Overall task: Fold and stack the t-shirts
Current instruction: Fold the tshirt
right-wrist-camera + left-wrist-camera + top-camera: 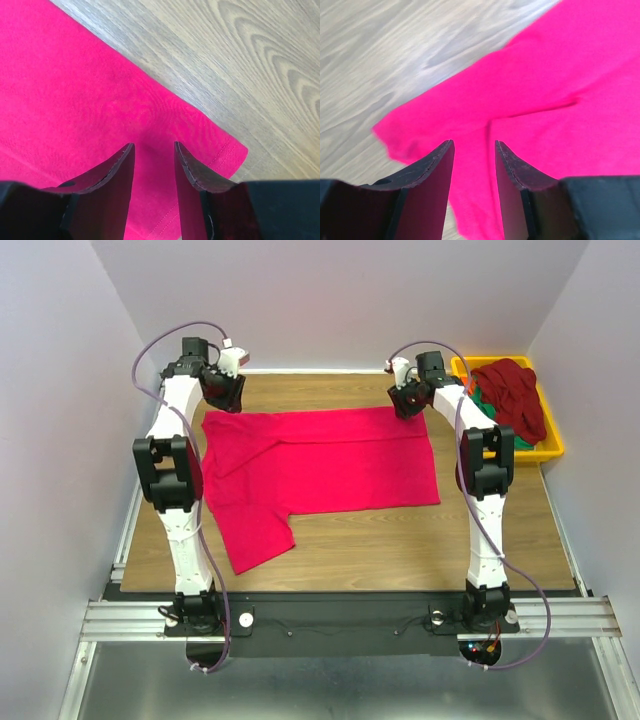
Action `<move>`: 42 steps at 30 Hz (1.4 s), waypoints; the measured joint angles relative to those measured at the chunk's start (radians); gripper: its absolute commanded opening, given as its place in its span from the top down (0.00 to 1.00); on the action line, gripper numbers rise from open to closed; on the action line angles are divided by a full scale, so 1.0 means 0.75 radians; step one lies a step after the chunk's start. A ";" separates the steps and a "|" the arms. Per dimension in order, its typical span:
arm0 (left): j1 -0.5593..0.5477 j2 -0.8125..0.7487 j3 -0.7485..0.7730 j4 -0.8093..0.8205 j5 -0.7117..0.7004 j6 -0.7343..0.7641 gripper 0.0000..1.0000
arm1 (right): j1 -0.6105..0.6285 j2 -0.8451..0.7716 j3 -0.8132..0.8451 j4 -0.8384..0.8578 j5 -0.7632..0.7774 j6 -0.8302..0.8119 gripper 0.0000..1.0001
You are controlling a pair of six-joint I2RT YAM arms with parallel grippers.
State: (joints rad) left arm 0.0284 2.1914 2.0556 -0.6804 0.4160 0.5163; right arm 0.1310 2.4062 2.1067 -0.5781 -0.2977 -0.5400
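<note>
A crimson-pink t-shirt (320,465) lies spread across the wooden table, its far part doubled over and one sleeve (255,535) sticking out toward the near left. My left gripper (225,390) hangs over the shirt's far left corner. In the left wrist view the left gripper (474,144) is open, with flat pink cloth (560,100) showing in the gap. My right gripper (408,400) is over the far right corner. In the right wrist view the right gripper (154,145) is open above the hemmed corner (220,150). A dark maroon t-shirt (515,390) lies heaped over a green one (485,400).
A yellow tray (550,445) at the far right edge of the table holds the maroon and green shirts. Bare wood (420,540) runs along the near side in front of the pink shirt. White walls close in the table at the back and both sides.
</note>
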 measured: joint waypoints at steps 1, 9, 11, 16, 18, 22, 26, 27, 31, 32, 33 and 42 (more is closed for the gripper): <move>-0.001 -0.002 0.000 -0.008 0.032 -0.001 0.49 | 0.000 0.000 0.000 0.001 0.000 0.009 0.57; -0.012 0.084 -0.001 -0.074 0.122 -0.001 0.49 | 0.000 0.000 0.000 -0.003 0.003 0.033 0.57; -0.013 0.108 -0.006 -0.082 0.128 -0.001 0.49 | 0.000 0.000 0.000 -0.004 0.004 0.034 0.57; -0.020 0.144 -0.036 -0.095 0.128 -0.001 0.49 | 0.000 0.000 0.000 -0.007 0.013 0.033 0.57; -0.022 0.155 -0.045 -0.097 0.124 -0.001 0.49 | -0.001 0.000 0.000 -0.008 0.017 0.033 0.57; -0.028 0.169 -0.070 -0.091 0.108 -0.001 0.48 | -0.001 0.000 0.000 -0.009 0.020 0.032 0.57; -0.030 0.176 -0.083 -0.084 0.099 -0.002 0.48 | -0.001 0.000 0.000 -0.009 0.023 0.028 0.58; -0.030 0.176 -0.083 -0.083 0.095 -0.002 0.48 | -0.001 0.000 -0.001 -0.009 0.024 0.027 0.58; -0.030 0.176 -0.083 -0.062 0.075 -0.008 0.47 | -0.001 0.000 -0.010 -0.008 0.024 0.023 0.58; -0.030 0.176 -0.083 -0.057 0.067 -0.011 0.47 | -0.001 0.000 -0.013 -0.010 0.024 0.021 0.58; -0.030 0.176 -0.083 -0.056 0.065 -0.012 0.47 | -0.001 0.000 -0.017 -0.013 0.024 0.019 0.58; -0.041 0.188 -0.076 -0.055 0.060 -0.012 0.48 | -0.001 0.000 -0.019 -0.019 0.027 0.005 0.58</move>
State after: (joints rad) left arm -0.0021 2.3322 1.9984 -0.7216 0.4606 0.5072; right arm 0.1307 2.4062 2.0926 -0.5922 -0.2771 -0.5365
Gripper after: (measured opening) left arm 0.524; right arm 0.421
